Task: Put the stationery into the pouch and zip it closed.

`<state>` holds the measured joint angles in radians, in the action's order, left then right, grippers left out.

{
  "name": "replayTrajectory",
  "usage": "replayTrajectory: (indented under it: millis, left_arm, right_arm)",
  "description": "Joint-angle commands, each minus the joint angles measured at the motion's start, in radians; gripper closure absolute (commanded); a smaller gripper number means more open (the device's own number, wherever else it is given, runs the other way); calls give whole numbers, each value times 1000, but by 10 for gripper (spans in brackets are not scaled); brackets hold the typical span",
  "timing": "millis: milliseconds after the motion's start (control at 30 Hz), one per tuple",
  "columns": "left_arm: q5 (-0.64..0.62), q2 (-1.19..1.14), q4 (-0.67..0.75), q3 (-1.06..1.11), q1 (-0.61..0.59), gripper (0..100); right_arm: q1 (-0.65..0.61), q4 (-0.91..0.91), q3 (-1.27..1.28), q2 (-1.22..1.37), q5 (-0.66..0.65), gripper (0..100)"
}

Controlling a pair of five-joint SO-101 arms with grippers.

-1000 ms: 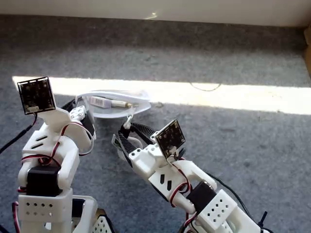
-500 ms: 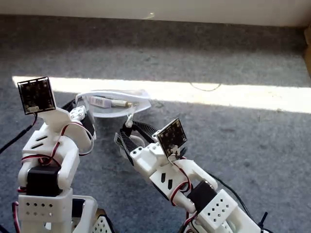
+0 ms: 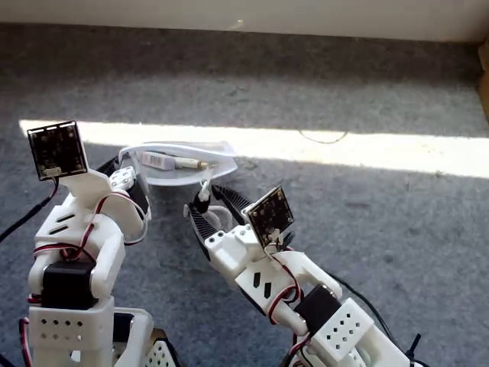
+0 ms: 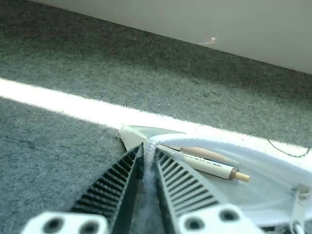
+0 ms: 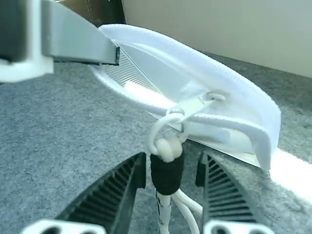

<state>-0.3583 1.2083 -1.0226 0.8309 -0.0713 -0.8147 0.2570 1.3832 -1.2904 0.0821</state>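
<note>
— right claw (image 3: pixel 208 198), black ribbed jaws on a white arm, has edged forward toward the translucent white zip pouch (image 3: pixel 180 176) since a second ago. its tips now flank the white zipper cord with a black bead (image 5: pixel 167 176).
— anything else shifted?
— no. left claw (image 4: pixel 146 152) and pouch sit where they were.
— count it up.
— two arms, two claws, one pouch, one cord pull, and one white pen with a tan tip (image 4: pixel 210 165) lying inside the pouch. a paler stick shape sits just behind the pen; i can't tell what it is.
— how do the claws stand?
— right claw's jaws are apart, the bead between them with a gap on each side. left claw's jaws are pinched nearly together on the pouch's rim, at the end away from the pull.
— and where's the pouch?
— held above the grey carpet (image 3: pixel 367 229) by the left claw, partly in a strip of sunlight (image 3: pixel 367 153), mouth gaping, just ahead of both claws, its pull end nearest the right one.
</note>
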Motion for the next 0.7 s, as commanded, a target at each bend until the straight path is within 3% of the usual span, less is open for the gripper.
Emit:
replayTrajectory:
  millis: [0,667]
  left_arm:
    - [9,24,2,-21,-15,993]
    - [9,24,2,-21,-15,993]
  right_arm:
    - [12,-25,-18,-25,9,833]
    - [12,-90,-10,-25,5,842]
